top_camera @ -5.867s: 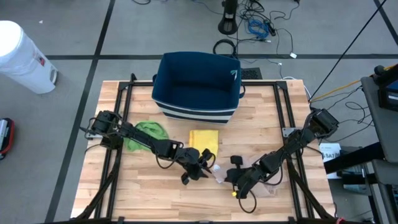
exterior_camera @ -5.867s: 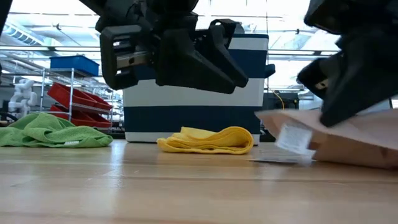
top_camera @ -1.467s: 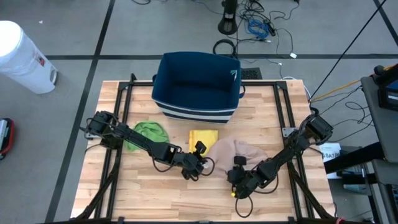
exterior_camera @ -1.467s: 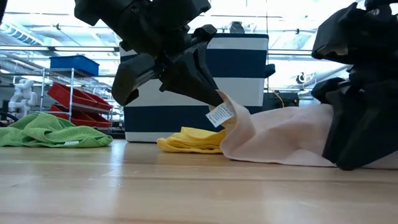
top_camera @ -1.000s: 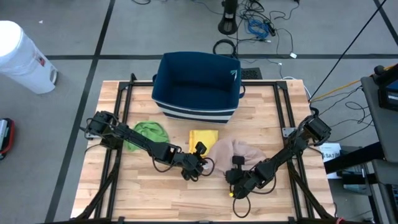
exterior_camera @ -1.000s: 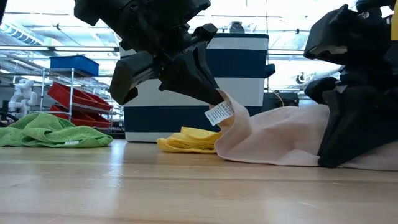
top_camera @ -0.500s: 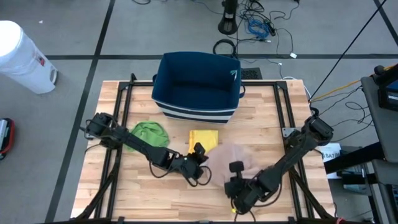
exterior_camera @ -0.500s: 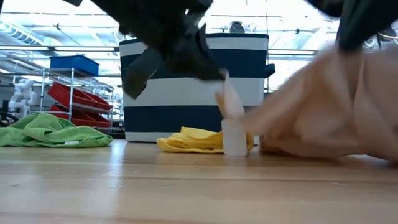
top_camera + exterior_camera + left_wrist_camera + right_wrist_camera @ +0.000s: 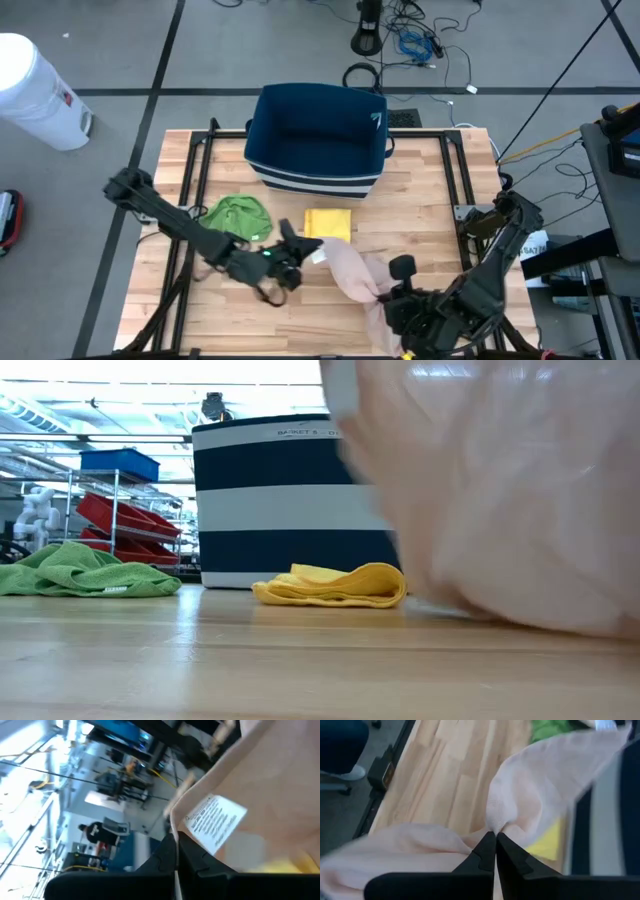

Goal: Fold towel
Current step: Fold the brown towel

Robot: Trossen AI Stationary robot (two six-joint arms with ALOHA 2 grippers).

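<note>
- High view: pink towel point(image 9: 352, 275) now hangs lifted off the table point(image 9: 230, 310), stretched between both grippers, on the near side of the striped basket point(image 9: 318, 135).
- Left gripper point(image 9: 298, 252) is clamped on the towel's tagged corner; left wrist view shows the care tag point(image 9: 216, 822) right at the closed fingers.
- Right gripper point(image 9: 398, 296) is pinched shut on another towel edge, nearer the front edge than the left one; right wrist view shows cloth bunched at the fingertips point(image 9: 490, 847).
- Low view: the raised pink cloth fills the right side, blurred, so it looks mid-swing.
- Judgement: the towel is being lifted to spread or flip; no fold is laid yet.
- Versus a second and a half back: the towel lay heaped on the wood beside the yellow cloth point(image 9: 328, 224); both grippers have risen well off the table and the left arm has swung wider.
- Yellow cloth and green cloth point(image 9: 237, 215) are unmoved in front of the basket.
</note>
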